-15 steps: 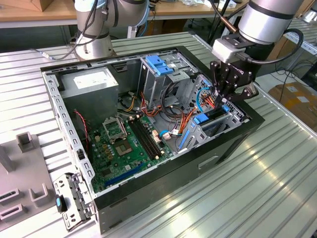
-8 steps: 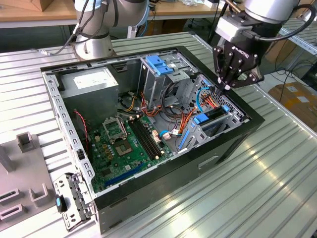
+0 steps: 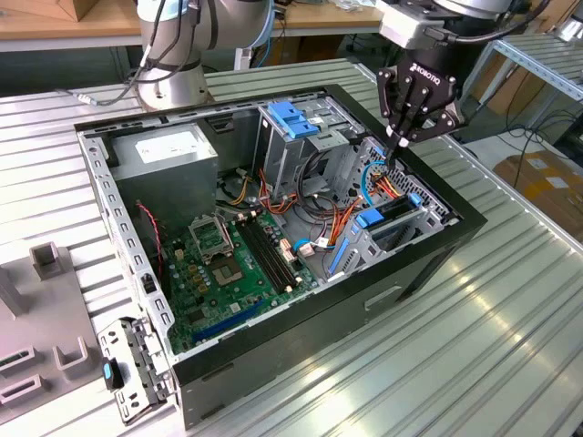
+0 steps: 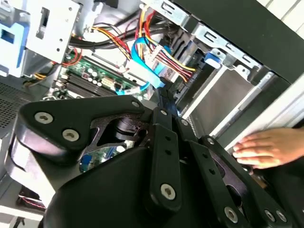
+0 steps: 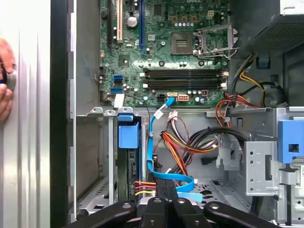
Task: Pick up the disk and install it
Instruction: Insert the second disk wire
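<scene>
1. Gripper (image 3: 398, 141): fingers (image 5: 159, 190) pinched together, nothing held. It hangs over the cables (image 3: 387, 187) at the case end on the exterior view's right.
2. Gray holders (image 3: 55, 350) sit on the table (image 3: 474, 364), at 9 o'clock from the case in the exterior view.
3. PC case (image 3: 301, 350) is open, w/ circuit board (image 3: 228, 269) on its floor. Power box (image 3: 168, 150) at the board's 11 o'clock.
4. Drive cage w/ blue latch (image 3: 291, 118) at the board's 1 o'clock.
5. Disk (image 3: 393, 214) stands on edge in its bay, blue tab showing. It's at 6 o'clock from the gripper, apart from the fingers.
6. A person's hand (image 4: 261, 149) rests just outside the case wall, seen in both wrist views.
</scene>
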